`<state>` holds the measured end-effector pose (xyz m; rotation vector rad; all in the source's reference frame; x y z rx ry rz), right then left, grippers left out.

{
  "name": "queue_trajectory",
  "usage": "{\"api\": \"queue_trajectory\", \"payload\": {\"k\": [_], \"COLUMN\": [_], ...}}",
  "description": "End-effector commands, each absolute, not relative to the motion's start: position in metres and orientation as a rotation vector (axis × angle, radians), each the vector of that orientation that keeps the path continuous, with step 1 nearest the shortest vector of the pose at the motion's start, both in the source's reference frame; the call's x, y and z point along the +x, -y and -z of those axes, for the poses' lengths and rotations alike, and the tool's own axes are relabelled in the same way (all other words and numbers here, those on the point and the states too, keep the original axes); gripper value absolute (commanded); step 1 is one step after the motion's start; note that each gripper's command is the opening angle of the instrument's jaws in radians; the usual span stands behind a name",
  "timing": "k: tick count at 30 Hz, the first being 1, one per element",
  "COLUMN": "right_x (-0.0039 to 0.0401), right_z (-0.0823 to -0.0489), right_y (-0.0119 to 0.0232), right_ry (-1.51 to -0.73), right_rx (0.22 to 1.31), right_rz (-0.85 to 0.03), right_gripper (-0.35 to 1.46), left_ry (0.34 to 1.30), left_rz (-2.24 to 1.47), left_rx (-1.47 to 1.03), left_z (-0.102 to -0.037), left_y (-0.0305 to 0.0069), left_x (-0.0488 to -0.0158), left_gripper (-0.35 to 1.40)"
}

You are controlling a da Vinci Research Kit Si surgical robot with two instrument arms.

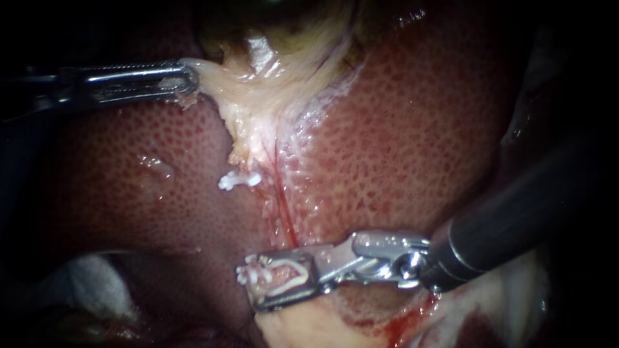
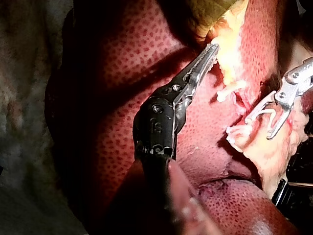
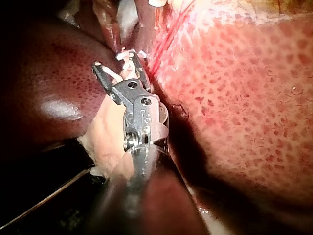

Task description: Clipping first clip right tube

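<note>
The liver (image 1: pixel 419 129) is wet, glossy and finely stippled. The pale tissue (image 1: pixel 271 96) glistens and looks stringy. The left instrument (image 1: pixel 188 80) is bright ribbed metal. The right instrument (image 1: pixel 258 283) is polished metal on a matt dark shaft (image 1: pixel 516 212), carrying a smooth white plastic clip (image 1: pixel 287 274).

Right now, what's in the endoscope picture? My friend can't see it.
The right instrument carries a white clip in its jaws, by the red liver. The left instrument grips pale tissue; a second clip sits below it.
</note>
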<state>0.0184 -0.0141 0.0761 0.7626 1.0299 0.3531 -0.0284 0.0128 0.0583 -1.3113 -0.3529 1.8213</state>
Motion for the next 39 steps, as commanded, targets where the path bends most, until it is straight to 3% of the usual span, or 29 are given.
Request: {"api": "queue_trajectory", "payload": {"k": [1,9,15,39], "right_x": [0.0181,0.0154,0.0144,0.0172], "right_z": [-0.0758,-0.0736,-0.0739,-0.0789], "right_y": [0.0138,0.0102,0.0086,0.0105], "right_ry": [-1.025,-1.027,-1.025,-1.020], "right_rx": [0.759,0.712,0.694,0.690], "right_rz": [-0.354,-0.357,-0.376,-0.373], "right_gripper": [0.50,0.50,0.50,0.50], "left_ry": [0.353,0.353,0.353,0.352], "left_rz": [-1.821,-1.821,-1.821,-1.821], "left_rx": [-1.311,-1.311,-1.311,-1.311], "left_z": [-0.0583,-0.0583,-0.0583,-0.0582], "left_y": [-0.0128,-0.0128,-0.0128,-0.0128], "left_x": [-0.0284,-0.0284,-0.0284,-0.0285], "left_gripper": [-0.35,-0.35,-0.35,-0.35]}}
